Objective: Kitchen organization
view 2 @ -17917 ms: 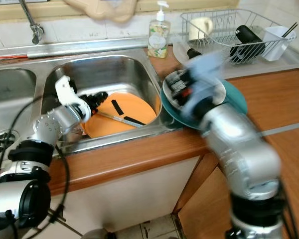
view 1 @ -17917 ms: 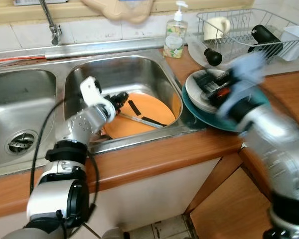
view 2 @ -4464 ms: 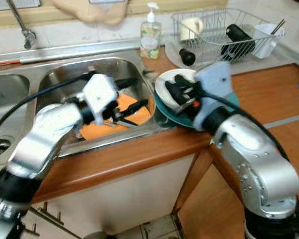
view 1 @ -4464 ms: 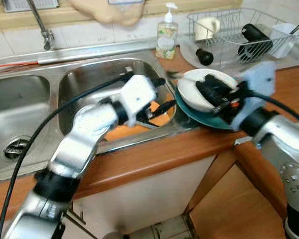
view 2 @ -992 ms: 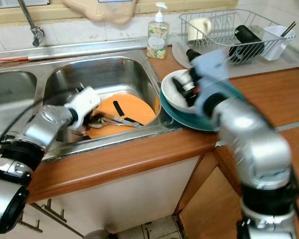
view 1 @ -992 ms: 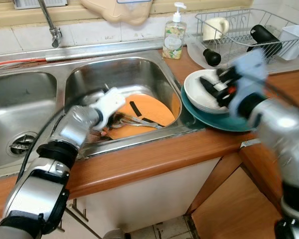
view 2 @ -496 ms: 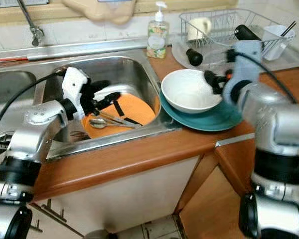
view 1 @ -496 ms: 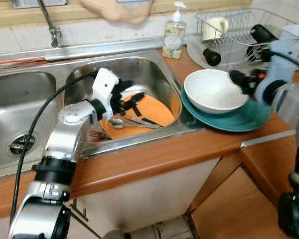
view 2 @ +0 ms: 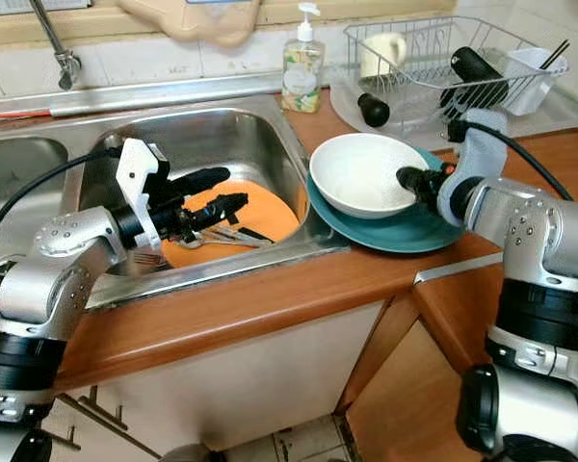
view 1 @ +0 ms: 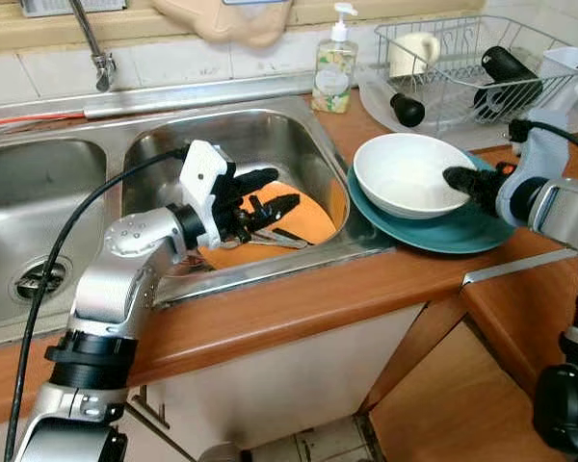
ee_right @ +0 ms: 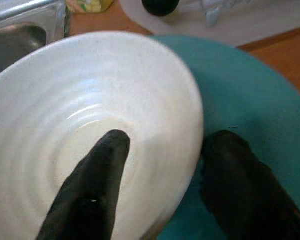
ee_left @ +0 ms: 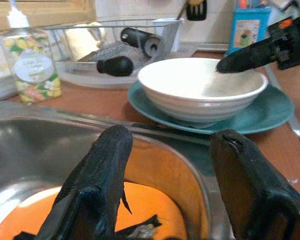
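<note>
Right wrist view shows my right hand (ee_right: 155, 185) with fingers apart, straddling the white bowl's (ee_right: 90, 130) rim on the teal plate (ee_right: 250, 95) on the worktop. An off-centre pinch may tip it. My left hand (view 1: 266, 197), spread and empty, hovers over the sink's orange plate (view 1: 303, 219).
</note>
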Available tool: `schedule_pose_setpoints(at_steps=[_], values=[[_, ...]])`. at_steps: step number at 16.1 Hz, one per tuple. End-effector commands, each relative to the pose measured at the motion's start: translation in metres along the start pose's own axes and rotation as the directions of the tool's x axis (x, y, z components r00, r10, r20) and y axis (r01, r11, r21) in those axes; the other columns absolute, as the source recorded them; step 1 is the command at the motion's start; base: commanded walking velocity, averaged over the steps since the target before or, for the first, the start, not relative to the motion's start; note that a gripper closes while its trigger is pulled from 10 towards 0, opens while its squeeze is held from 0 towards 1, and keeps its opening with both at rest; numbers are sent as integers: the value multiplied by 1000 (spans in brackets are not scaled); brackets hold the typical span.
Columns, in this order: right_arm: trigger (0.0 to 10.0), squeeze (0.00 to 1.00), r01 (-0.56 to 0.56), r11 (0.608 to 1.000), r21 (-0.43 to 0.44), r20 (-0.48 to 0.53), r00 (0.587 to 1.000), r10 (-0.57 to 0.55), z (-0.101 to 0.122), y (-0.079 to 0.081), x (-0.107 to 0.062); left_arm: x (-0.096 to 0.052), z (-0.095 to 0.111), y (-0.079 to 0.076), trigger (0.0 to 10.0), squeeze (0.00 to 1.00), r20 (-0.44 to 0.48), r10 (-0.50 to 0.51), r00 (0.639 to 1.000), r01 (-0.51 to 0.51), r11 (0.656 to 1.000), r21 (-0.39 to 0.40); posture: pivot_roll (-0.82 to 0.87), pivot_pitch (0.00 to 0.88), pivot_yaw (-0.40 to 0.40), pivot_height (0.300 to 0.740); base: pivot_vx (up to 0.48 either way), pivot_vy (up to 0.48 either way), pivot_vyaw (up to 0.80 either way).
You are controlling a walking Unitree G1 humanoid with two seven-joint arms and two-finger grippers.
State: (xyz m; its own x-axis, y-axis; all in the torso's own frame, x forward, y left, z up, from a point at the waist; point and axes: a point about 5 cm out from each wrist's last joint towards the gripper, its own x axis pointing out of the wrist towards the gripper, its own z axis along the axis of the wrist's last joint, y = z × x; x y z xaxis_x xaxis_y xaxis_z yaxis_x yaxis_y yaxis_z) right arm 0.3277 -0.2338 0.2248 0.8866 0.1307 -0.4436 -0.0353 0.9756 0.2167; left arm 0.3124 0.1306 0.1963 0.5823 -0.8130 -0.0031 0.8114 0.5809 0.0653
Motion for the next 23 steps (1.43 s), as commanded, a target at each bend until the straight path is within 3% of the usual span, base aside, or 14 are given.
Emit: schedule_pose_setpoints(at_steps=[1, 2, 10, 14, 19, 23], values=[[1373, 0, -32, 999, 29, 7, 999, 32, 5, 3, -1, -1, 0, -4, 10000, 0, -12, -18, 1000, 18, 1000, -5, -83, 0, 4, 740, 0, 0, 0], [0, 0, -55, 997, 48, 2, 998, 55, 3, 5, -1, -2, 0, -5, 10000, 0, -16, -21, 1000, 21, 1000, -9, -81, 0, 3, 740, 0, 0, 0], [0, 0, -86, 987, 133, -24, 996, 90, -12, 7, -2, -1, -1, -6, 10000, 0, -41, -5, 999, 4, 1000, -14, -84, 0, 6, 740, 0, 0, 0], [0, 0, -74, 989, 131, -10, 997, 75, -14, 9, -1, 1, 1, -4, 10000, 0, -41, 5, 999, -5, 1000, -7, -84, 0, 13, 740, 0, 0, 0], [0, 0, -103, 992, 77, 93, 991, 96, 0, 18, -4, 4, 7, 0, 10000, 0, -13, 46, 999, -46, 999, -12, -81, 0, 14, 740, 0, 0, 0], [0, 0, -198, 979, -52, 232, 951, 204, 17, 36, -15, 11, 21, 5, 10000, 0, 87, 92, 992, -83, 992, -94, -83, 0, 19, 740, 0, 0, 0]])
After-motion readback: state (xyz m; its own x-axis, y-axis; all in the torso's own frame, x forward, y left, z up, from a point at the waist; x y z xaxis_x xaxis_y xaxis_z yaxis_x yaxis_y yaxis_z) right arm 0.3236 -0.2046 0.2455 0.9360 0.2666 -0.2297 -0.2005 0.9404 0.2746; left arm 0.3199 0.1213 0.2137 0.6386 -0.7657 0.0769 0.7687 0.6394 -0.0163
